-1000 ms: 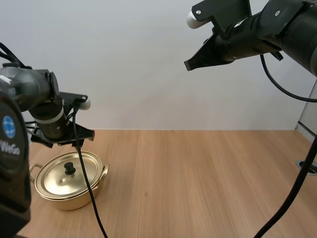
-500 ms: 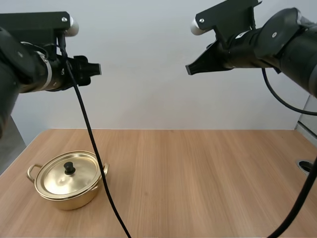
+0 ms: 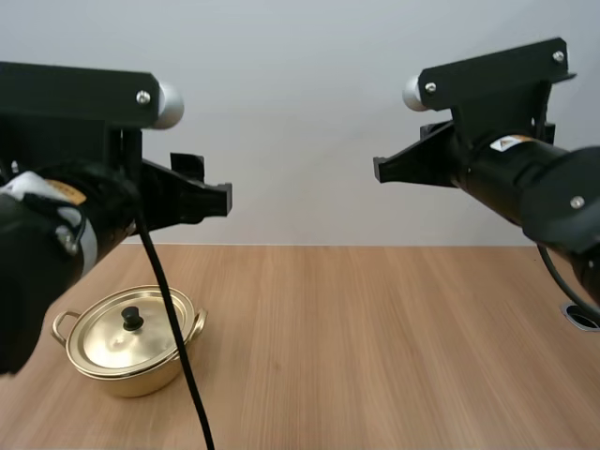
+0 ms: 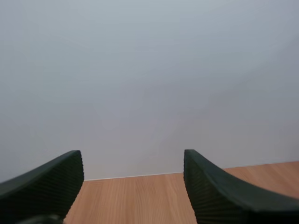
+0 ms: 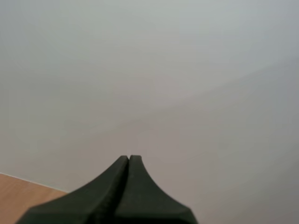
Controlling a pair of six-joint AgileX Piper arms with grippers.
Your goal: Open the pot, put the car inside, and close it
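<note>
You have one round, gold-coloured metal pot (image 3: pixel 141 370) standing upright on the light wooden table (image 3: pixel 394 347), towards the table's left side. Its one matching gold lid (image 3: pixel 108 342) sits on it, so the pot is closed, and a single round black knob (image 3: pixel 132 319) stands at the lid's centre. Two small loop handles (image 3: pixel 64 325) stick out from the rim, one on each side.

Your left gripper (image 4: pixel 132 161) is spread wide, and its two ribbed black fingers (image 4: pixel 51 179) stand apart with nothing between them. Your right gripper (image 5: pixel 129 159) is closed on nothing, its two fingers pressed together into one dark wedge. Both are raised high over the table, well apart from the pot and from each other.
</note>
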